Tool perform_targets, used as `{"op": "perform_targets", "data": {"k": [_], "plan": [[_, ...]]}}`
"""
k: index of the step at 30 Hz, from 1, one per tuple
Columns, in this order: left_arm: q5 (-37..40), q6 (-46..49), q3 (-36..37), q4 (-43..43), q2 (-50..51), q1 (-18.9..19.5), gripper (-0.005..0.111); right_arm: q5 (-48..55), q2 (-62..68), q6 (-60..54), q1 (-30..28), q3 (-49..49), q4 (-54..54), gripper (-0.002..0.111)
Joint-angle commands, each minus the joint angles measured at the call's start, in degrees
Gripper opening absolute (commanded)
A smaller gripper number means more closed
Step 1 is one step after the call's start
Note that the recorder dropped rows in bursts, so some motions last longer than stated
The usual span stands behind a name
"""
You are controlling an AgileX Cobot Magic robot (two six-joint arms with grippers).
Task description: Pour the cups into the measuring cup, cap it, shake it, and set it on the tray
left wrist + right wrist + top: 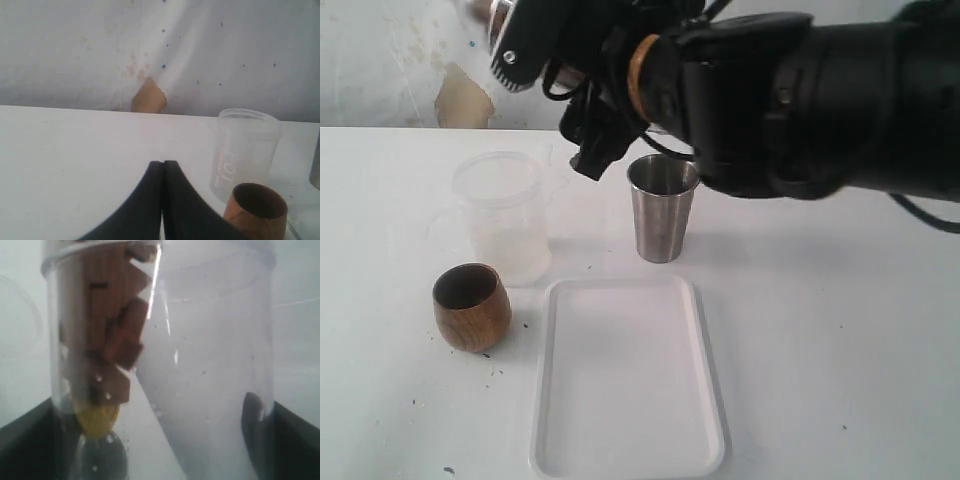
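My right gripper (165, 445) is shut on the clear measuring cup (200, 340), which fills the right wrist view. Brown wooden pieces (115, 340) and a yellow bit (97, 417) lie inside it. In the exterior view the cup (512, 45) is held high above the table at the back left, and only its pale ridged end shows past the arm. The wooden cup (470, 305) stands left of the white tray (545, 400). The steel tumbler (663, 208) stands upright behind the tray. My left gripper (162, 167) is shut on nothing, well above the table beside the wooden cup (255, 210).
A frosted plastic tub (500, 215) stands open behind the wooden cup, and it also shows in the left wrist view (245, 150). The right arm (800, 90) spans the back of the table above the tumbler. A stained wall rises behind the table.
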Motion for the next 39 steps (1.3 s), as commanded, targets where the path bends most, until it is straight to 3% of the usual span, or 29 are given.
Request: {"op": "perform_targets", "data": {"k": [1,3,12,16,20,26,32,35,39], "plan": [[-0.6,0.0,0.28,0.21,-0.23,-0.19,0.0,-10.04,-4.82,20.79,-4.03,7.23,-11.52,0.0],[-0.6,0.0,0.28,0.21,-0.23,-0.19,0.0,-11.74,-5.54,31.94,-5.22,10.24,-14.77,0.0],[-0.6,0.0,0.28,0.21,-0.23,-0.19,0.0,-11.3,-5.8,41.86,-7.72,14.78,-14.77,0.0],[-0.6,0.0,0.28,0.21,-0.23,-0.19,0.0,0.83,-5.8,56.52,-7.72,14.78,-14.77,0.0],[-0.6,0.0,0.28,0.21,-0.23,-0.19,0.0,17.74,-5.8,79.16,-7.72,15.78,-14.77,0.0],[-0.6,0.0,0.28,0.21,-0.23,-0.19,0.0,27.06,-5.29,79.16,-7.72,15.81,-14.77,0.0],[-0.6,0.0,0.28,0.21,-0.23,-0.19,0.0,26.74,-5.02,79.16,-7.97,15.47,-14.77,0.0],[-0.6,0.0,0.28,0.21,-0.23,-0.19,0.0,19.89,-4.26,76.49,-10.34,13.82,-14.77,0.0],[-0.6,0.0,0.28,0.21,-0.23,-0.19,0.0,-1.15,-2.27,53.48,-16.71,9.21,-14.77,0.0]]}}
